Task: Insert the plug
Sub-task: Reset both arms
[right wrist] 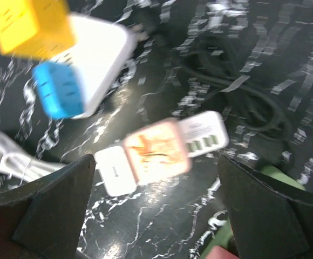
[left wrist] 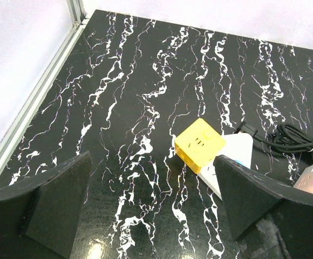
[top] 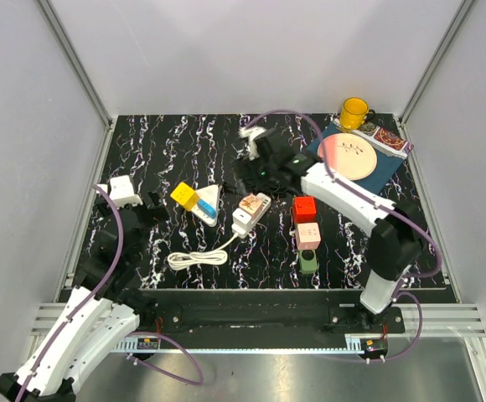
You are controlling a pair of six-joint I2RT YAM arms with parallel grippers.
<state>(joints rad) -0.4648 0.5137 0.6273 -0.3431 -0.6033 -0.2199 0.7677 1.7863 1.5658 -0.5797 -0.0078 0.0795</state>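
The plug, a pink block with an orange face, sits on the middle of a white power strip. This view is blurred. My right gripper stands open just short of it, with nothing between its fingers. From above, the plug and strip lie mid-table, and the right gripper hovers behind them. My left gripper is open over bare table, at the left in the top view.
A yellow cube and a blue adapter sit on a white triangular strip. The strip's white cable is coiled in front. A black cable lies behind. Red, pink and green blocks stand to the right. A mug and plate are at the back right.
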